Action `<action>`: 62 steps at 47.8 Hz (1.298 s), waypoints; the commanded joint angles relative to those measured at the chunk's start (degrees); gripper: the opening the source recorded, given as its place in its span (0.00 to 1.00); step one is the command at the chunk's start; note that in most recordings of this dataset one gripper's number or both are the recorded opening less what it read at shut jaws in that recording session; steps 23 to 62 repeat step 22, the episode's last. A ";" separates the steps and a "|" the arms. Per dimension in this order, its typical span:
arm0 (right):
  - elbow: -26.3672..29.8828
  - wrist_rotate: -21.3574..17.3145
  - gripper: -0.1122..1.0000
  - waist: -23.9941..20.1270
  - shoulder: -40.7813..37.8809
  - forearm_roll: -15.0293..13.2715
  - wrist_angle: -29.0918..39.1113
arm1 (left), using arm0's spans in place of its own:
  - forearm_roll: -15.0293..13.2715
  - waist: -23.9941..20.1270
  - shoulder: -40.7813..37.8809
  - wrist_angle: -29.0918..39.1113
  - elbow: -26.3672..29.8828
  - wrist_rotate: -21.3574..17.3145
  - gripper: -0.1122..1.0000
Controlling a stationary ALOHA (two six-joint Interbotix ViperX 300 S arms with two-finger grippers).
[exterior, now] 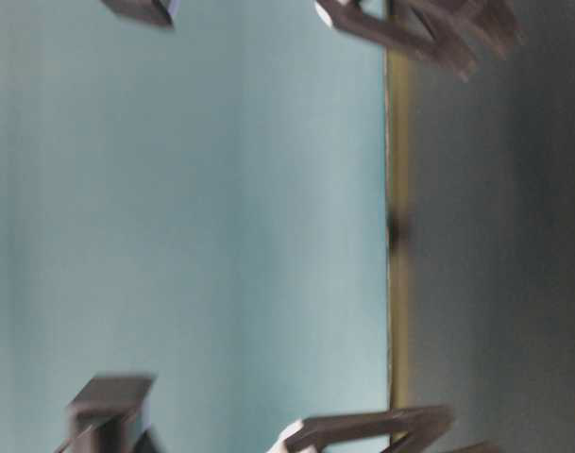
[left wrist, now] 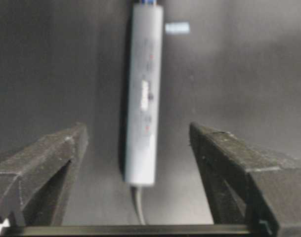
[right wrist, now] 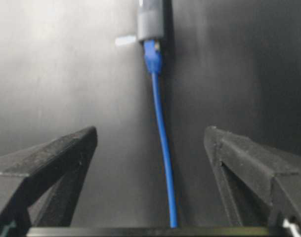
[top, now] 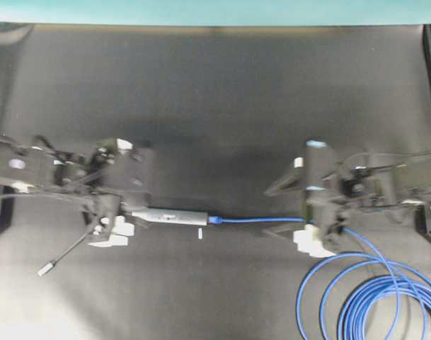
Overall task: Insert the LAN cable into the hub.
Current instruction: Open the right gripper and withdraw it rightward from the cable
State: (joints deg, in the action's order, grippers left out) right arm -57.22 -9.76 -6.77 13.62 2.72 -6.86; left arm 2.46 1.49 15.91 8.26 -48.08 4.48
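Note:
The hub lies flat on the black mat, a slim grey bar. The LAN cable runs straight from the hub's right end to the right, and its blue plug sits in the hub's end. My left gripper is open above the hub's left end, and in the left wrist view the hub lies between the wide jaws of that gripper, touching neither. My right gripper is open as well. The cable passes below its fingers, apart from both.
The cable's loops lie at the front right, in front of my right gripper. The hub's thin grey cord trails to the front left and ends in a silver plug. A tiny white piece lies just in front of the hub.

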 commanded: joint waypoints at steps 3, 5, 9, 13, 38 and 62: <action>-2.55 -0.44 0.86 0.44 6.77 0.09 1.32 | 0.26 0.35 6.24 -1.93 -1.67 1.41 0.83; -3.60 -0.44 0.86 0.79 8.53 0.18 1.41 | 0.26 0.62 8.53 -3.08 -2.90 1.93 0.83; -5.19 -0.44 0.86 1.41 11.69 0.18 1.23 | 0.26 1.14 11.69 -5.54 -5.01 2.02 0.83; -6.24 -0.44 0.86 1.93 14.15 0.09 1.05 | 0.26 1.58 14.06 -7.38 -6.86 2.02 0.82; -7.03 -0.35 0.86 2.55 16.26 0.18 1.32 | 0.26 1.58 17.14 -7.82 -8.70 2.11 0.82; -7.03 -0.35 0.86 2.55 16.26 0.18 1.32 | 0.26 1.58 17.14 -7.82 -8.70 2.11 0.82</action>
